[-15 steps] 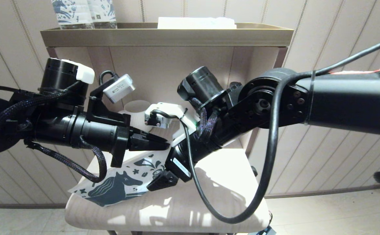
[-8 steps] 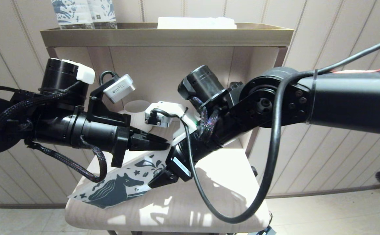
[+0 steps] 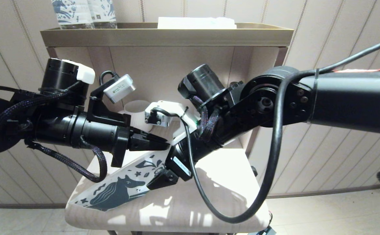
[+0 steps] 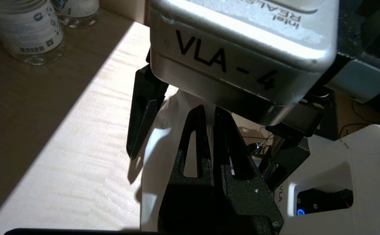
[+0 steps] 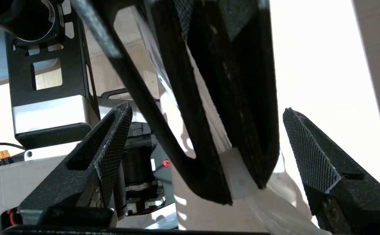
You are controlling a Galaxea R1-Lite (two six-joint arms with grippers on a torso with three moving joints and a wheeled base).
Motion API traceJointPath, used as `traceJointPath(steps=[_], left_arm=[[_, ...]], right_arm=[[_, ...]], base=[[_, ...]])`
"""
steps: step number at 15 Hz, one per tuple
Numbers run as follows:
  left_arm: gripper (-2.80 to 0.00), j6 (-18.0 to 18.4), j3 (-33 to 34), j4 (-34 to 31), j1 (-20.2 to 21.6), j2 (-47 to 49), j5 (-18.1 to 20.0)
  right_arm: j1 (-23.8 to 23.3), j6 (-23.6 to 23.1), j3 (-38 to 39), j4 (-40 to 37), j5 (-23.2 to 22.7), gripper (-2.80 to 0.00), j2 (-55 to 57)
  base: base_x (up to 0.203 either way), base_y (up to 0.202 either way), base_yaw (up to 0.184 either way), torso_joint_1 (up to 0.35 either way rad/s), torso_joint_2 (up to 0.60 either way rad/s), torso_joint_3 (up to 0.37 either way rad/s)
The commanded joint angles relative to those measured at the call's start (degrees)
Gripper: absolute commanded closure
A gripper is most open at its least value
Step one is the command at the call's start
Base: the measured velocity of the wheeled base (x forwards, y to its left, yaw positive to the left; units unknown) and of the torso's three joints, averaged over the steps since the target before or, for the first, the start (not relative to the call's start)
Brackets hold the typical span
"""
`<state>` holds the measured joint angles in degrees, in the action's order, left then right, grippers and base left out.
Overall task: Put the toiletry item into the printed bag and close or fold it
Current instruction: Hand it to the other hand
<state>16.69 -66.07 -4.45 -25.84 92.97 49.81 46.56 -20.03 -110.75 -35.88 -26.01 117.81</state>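
Note:
The printed bag (image 3: 118, 192), white with a dark blue horse, hangs slanting from between the two grippers down to the table's left front. My left gripper (image 3: 167, 144) is shut on the bag's top edge. In the left wrist view the shut left gripper (image 4: 209, 110) pinches that thin white edge of the bag (image 4: 164, 153). My right gripper (image 5: 206, 108) is open, one finger on either side of the left gripper's fingers, just below them (image 3: 160, 179).
A wood-grain table top (image 3: 177, 209) lies under the bag. Behind stands a shelf unit with a gold tray top (image 3: 167, 36) carrying horse-labelled bottles (image 3: 82, 13) and a flat white packet (image 3: 196, 23). A paper cup (image 3: 137, 112) stands on the inner shelf, bottles (image 4: 26, 32) beside it.
The bag's free lower end has swung down and the bag hangs steeper and more edge-on. The right arm has shifted slightly; the left gripper has stayed put.

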Motion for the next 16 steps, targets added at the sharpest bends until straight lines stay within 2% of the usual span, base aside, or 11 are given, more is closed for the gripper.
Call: traceJointPath(steps=[1, 12, 13, 14, 16], left_arm=[[0.0, 0.1, -0.11, -0.03, 0.0, -0.15, 0.29], [0.0, -0.08, -0.46, -0.03, 0.08, -0.42, 0.29], [0.0, -0.17, -0.49, -0.03, 0.06, -0.39, 0.29], [0.0, -0.17, -0.55, -0.03, 0.0, -0.38, 0.34], [0.0, -0.17, -0.55, -0.03, 0.02, -0.42, 0.61]], right_arm=[[-0.06, 0.34, 0.01, -0.16, -0.09, -2.8, -0.13], [0.03, 0.52, 0.1, -0.77, 0.54, -2.8, -0.48], [0.03, 0.47, 0.22, -1.12, 0.9, 0.0, -0.8], [0.03, 0.35, 0.1, -2.09, 1.14, -2.8, -1.25], [-0.04, 0.43, 0.01, -2.07, 1.11, -2.8, -1.61]], base=[[0.0, 0.0, 0.0, 0.0, 0.0, 0.0], [0.0, 0.0, 0.0, 0.0, 0.0, 0.0], [0.0, 0.0, 0.0, 0.0, 0.0, 0.0], [0.0, 0.0, 0.0, 0.0, 0.0, 0.0], [0.0, 0.0, 0.0, 0.0, 0.0, 0.0]])
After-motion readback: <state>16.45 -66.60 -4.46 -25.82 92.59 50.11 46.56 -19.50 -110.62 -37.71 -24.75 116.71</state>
